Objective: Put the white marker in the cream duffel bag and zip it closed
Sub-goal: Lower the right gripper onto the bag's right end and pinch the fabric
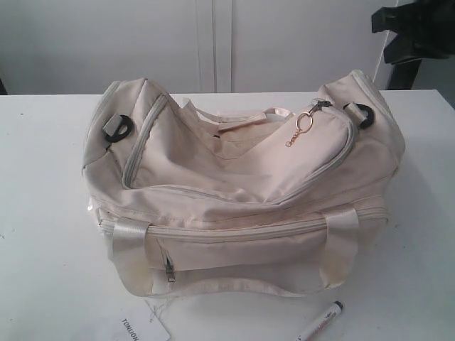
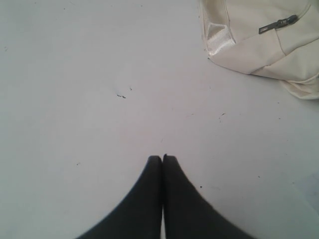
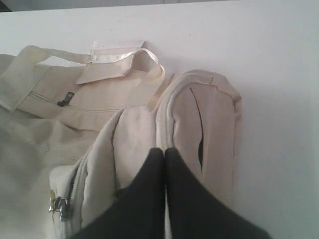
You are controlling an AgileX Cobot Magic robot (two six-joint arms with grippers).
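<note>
The cream duffel bag [image 1: 242,192] lies in the middle of the white table [image 1: 43,213], its top flap sagging and a gold keyring [image 1: 304,122] hanging from the zip pull. The white marker [image 1: 321,322] with its dark cap lies on the table just in front of the bag's right corner. My left gripper [image 2: 162,158] is shut and empty over bare table, with a corner of the bag [image 2: 259,45] off to one side. My right gripper [image 3: 164,151] is shut and empty, hovering just above one end of the bag [image 3: 124,114].
A flat white paper tag [image 1: 135,328] with black letters lies at the table's front edge, left of the marker. A black part of an arm [image 1: 419,28] shows at the back right. A webbing handle [image 3: 124,57] and a zip slider [image 3: 59,205] show near the right gripper.
</note>
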